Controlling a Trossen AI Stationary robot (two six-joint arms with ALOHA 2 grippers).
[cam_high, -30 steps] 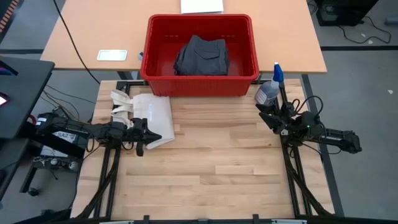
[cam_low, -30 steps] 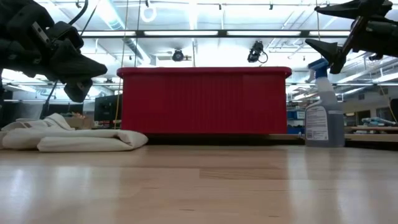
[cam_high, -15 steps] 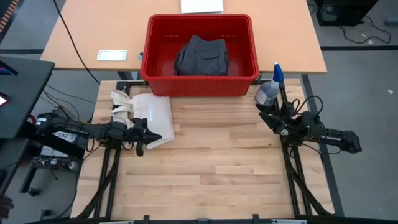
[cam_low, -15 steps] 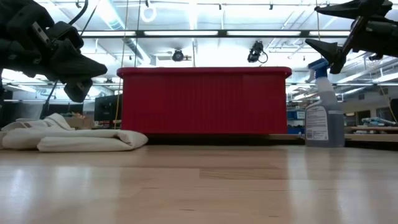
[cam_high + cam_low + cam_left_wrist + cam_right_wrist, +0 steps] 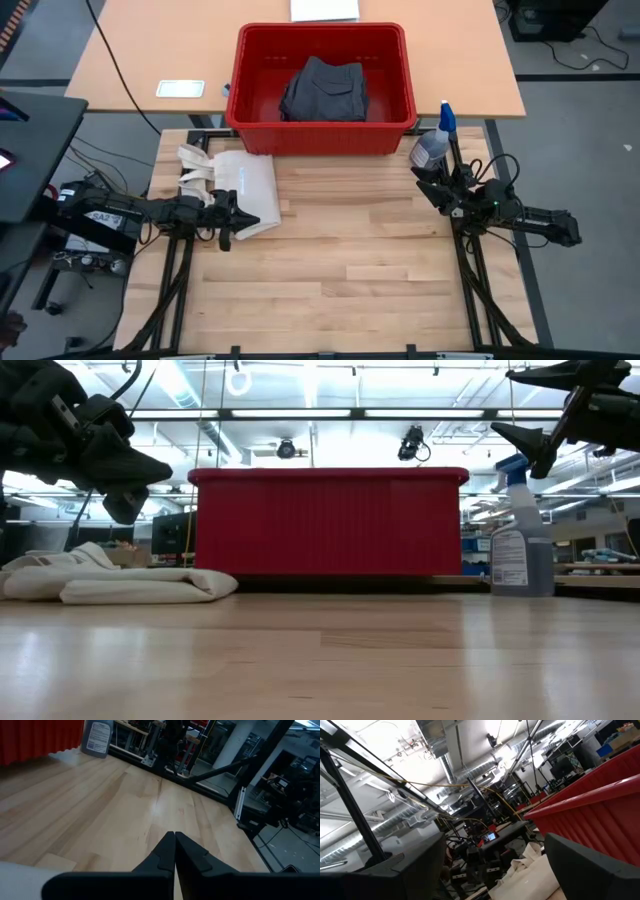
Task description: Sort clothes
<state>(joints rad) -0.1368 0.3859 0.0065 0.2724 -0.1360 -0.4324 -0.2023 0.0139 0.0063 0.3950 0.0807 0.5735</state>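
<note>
Nothing is seen to have moved since the earlier frames. Fingers pressed together, the left gripper [image 5: 229, 222] is held above the tote bag [image 5: 247, 190]; the right gripper [image 5: 429, 185], fingers spread, is beside the spray bottle [image 5: 433, 145]. Charcoal shorts [image 5: 325, 90] lie inside the red basket [image 5: 247, 118].

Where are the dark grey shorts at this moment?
In the high view, the dark grey shorts lie folded inside the red basket, at the far middle edge of the table, behind the cream tote bag and left of the spray bottle.
</note>
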